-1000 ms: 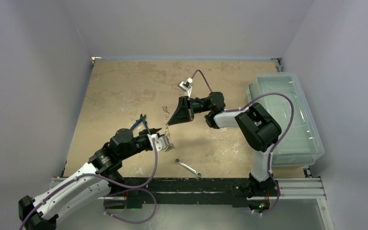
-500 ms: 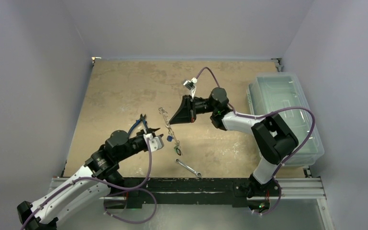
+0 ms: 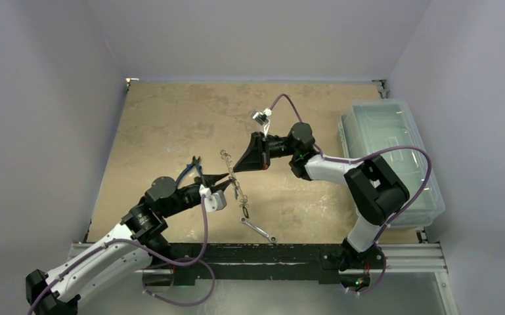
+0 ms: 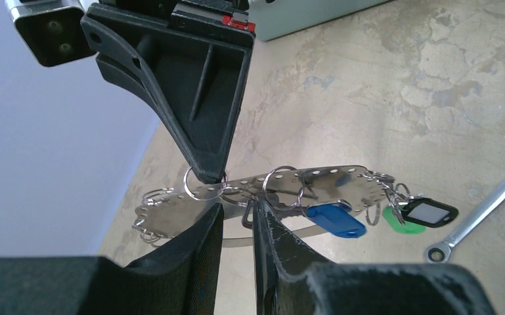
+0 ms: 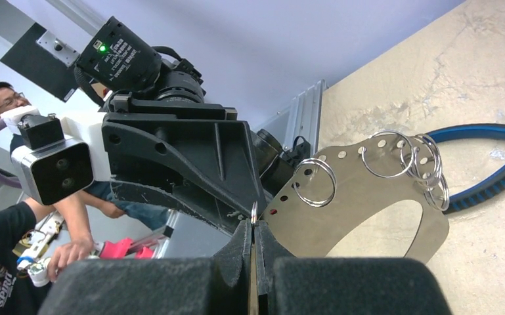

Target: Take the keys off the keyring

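The keyring (image 3: 236, 186) is a thin silver perforated loop with small split rings, held in the air. It also shows in the left wrist view (image 4: 328, 187) and the right wrist view (image 5: 368, 203). My right gripper (image 5: 254, 226) is shut on one small split ring at its edge (image 3: 233, 169). A blue tag (image 4: 336, 220), a green tag (image 4: 399, 221) and a black tag (image 4: 430, 211) hang from the rings; I cannot make out the keys themselves. My left gripper (image 4: 238, 213) is narrowly open just under the keyring's edge, clamping nothing (image 3: 226, 178).
Blue-handled pliers (image 3: 190, 169) lie on the table behind my left wrist and show in the right wrist view (image 5: 492, 157). A silver wrench (image 3: 259, 230) lies near the front edge. A clear plastic bin (image 3: 394, 157) stands at the right.
My left gripper drew back from the keyring, then came forward again to its edge. My right gripper kept hold of the keyring and barely moved.
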Robot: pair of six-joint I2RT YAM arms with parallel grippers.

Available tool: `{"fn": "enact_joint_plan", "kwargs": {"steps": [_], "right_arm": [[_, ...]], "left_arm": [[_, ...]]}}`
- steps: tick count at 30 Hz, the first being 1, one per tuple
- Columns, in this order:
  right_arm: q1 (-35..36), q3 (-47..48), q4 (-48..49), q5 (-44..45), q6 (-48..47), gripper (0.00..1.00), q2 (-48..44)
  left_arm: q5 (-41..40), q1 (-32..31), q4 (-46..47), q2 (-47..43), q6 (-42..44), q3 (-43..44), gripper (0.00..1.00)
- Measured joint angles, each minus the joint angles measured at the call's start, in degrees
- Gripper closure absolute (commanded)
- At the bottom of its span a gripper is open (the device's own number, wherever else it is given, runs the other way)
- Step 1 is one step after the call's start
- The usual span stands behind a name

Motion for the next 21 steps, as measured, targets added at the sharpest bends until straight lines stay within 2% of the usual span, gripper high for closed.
{"fn": "enact_joint_plan", "kwargs": {"steps": [7, 21], "right_arm": [[0.26, -0.31, 0.94, -0.02, 0.44, 1.0, -0.04], [0.66, -0.44, 6.84, -0.15, 5.09, 1.0, -0.04]], "left_arm": [[0.7, 0.13, 4.83, 2.01, 0.74, -1.49, 0.78], [0.87, 0.2, 7.67, 2.25, 1.46, -3.23, 0.77]]}}
